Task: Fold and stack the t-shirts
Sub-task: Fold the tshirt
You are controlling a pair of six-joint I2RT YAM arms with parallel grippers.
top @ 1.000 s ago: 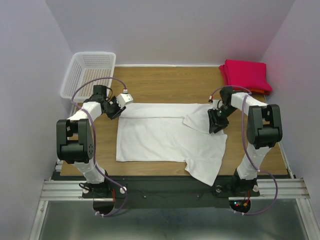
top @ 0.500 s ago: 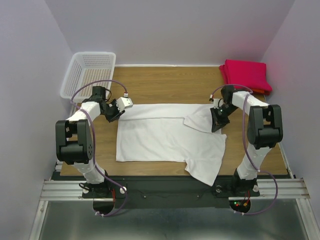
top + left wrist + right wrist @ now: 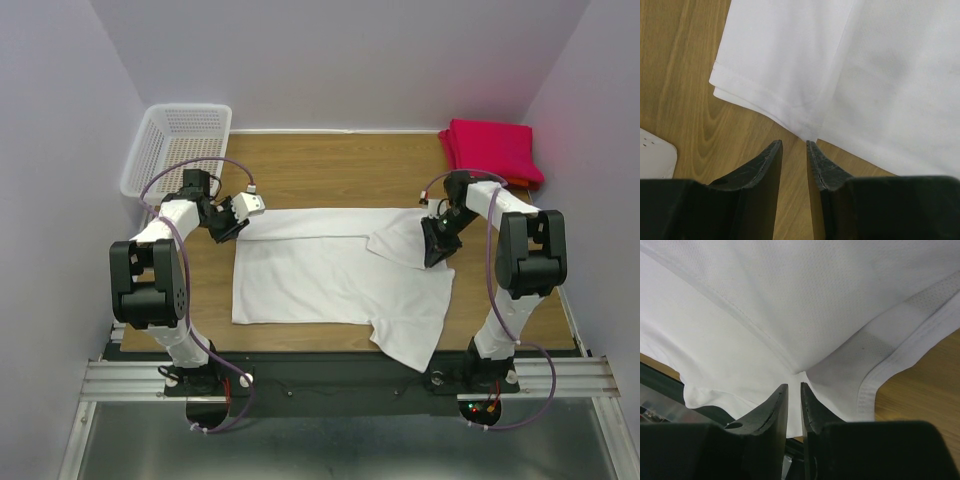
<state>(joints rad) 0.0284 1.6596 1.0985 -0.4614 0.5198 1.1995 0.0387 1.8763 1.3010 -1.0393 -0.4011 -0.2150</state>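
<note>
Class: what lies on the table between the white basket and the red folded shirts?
Only bare wooden table, seen in the top view, between basket and red shirts; the white t-shirt lies nearer the arms.

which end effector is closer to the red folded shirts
Right. The right end effector is over a sleeve of the white t-shirt, just in front of the red stack; the left end effector is across the table by a hemmed corner.

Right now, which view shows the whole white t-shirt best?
Top external: the white t-shirt shows almost whole. Left wrist shows only one hemmed corner; right wrist only seams and an edge band, close up.
</note>
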